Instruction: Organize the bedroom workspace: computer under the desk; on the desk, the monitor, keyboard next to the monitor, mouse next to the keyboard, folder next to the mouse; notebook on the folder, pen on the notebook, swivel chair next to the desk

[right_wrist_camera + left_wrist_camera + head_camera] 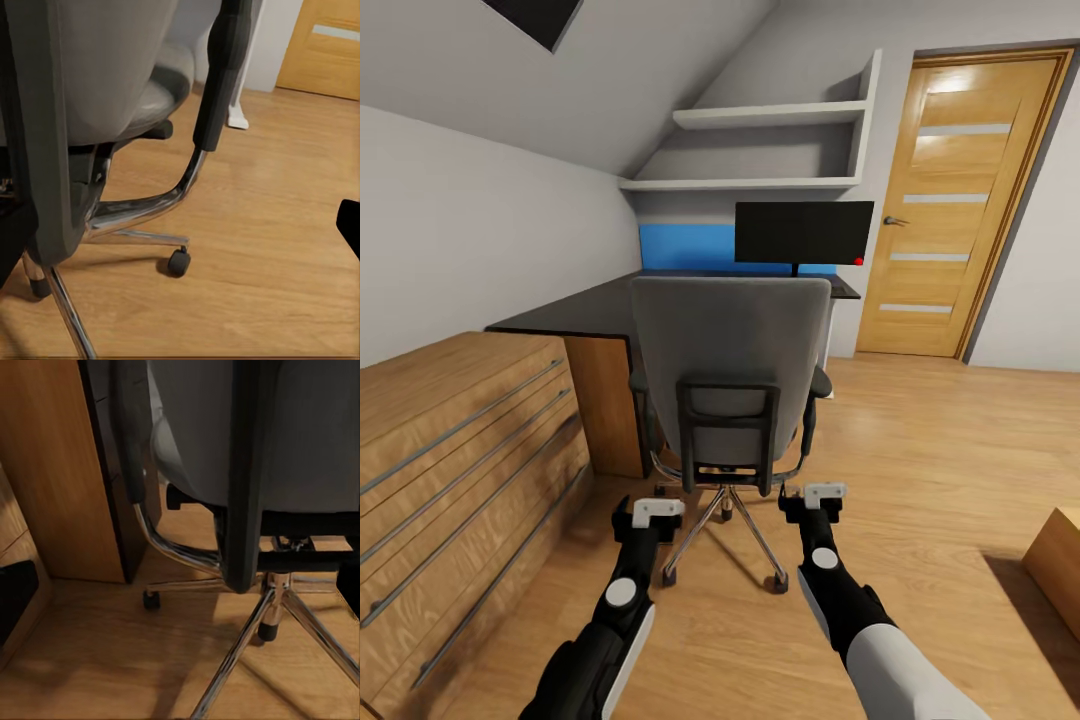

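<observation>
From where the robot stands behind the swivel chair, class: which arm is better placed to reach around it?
Probably the right. The right tool has open floor beside the swivel chair; the left tool is hemmed in by the drawer chest.

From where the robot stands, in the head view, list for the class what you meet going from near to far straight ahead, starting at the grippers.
left gripper and right gripper → swivel chair → desk → monitor → blue back panel
</observation>
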`<state>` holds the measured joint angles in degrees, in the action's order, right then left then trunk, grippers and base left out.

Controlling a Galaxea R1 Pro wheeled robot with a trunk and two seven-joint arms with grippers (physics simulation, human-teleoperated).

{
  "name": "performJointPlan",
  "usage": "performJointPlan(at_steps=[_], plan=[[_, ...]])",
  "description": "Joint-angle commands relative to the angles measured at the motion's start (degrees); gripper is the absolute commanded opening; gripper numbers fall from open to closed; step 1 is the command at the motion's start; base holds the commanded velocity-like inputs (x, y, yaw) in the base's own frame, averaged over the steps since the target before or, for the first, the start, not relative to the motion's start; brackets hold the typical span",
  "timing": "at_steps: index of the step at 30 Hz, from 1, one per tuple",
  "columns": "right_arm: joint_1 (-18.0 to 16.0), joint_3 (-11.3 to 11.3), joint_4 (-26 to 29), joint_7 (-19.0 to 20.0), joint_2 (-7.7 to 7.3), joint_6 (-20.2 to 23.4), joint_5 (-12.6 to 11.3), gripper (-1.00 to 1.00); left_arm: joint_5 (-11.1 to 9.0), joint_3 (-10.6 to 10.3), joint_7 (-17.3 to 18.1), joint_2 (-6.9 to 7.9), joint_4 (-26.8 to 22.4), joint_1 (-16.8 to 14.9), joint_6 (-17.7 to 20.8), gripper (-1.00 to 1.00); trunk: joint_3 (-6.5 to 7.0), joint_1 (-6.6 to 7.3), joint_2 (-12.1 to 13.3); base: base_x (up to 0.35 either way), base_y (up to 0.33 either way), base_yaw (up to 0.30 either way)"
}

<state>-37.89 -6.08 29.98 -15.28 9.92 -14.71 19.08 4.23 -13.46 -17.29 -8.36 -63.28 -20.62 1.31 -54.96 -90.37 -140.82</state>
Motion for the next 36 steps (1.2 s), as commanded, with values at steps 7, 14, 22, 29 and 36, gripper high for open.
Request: performJointPlan(at_steps=[7,14,22,29,36], plan=[[0.08,-0.49,-0.11,-0.06,0.08,-0.23,0.60,1.00,0.45,-0.08,-0.30,0.16,-0.75,-0.03,-0.35,1.00,-0.05,0.01,-0.02,0.000,0.000,0.000],[0.16,-0.55,-0.18,-0.04,0.08,-0.29,0.50,1.00,0.45,-0.09,-0.37,0.18,-0.09,-0.03,-0.45,1.00,-0.05,0.01,-0.02,0.000,0.000,0.000],[0.20,-0.59,-0.19,-0.09,0.08,-0.26,0.09,1.00,-0.72,0.62,-0.45,0.09,1.28,-0.03,-0.36,1.00,-0.05,0.01,-0.02,0.000,0.000,0.000],[0.34,-0.60,-0.14,-0.11,0.08,-0.39,-1.97,1.00,-3.01,2.83,-0.46,0.06,3.48,-0.03,-0.48,1.00,-0.05,0.01,-0.02,0.000,0.000,0.000],[0.36,-0.61,-0.11,-0.15,0.08,-0.55,-2.74,1.00,-10.42,3.89,-0.10,0.16,3.74,-0.03,-0.44,1.00,-0.05,0.01,-0.02,0.000,0.000,0.000]])
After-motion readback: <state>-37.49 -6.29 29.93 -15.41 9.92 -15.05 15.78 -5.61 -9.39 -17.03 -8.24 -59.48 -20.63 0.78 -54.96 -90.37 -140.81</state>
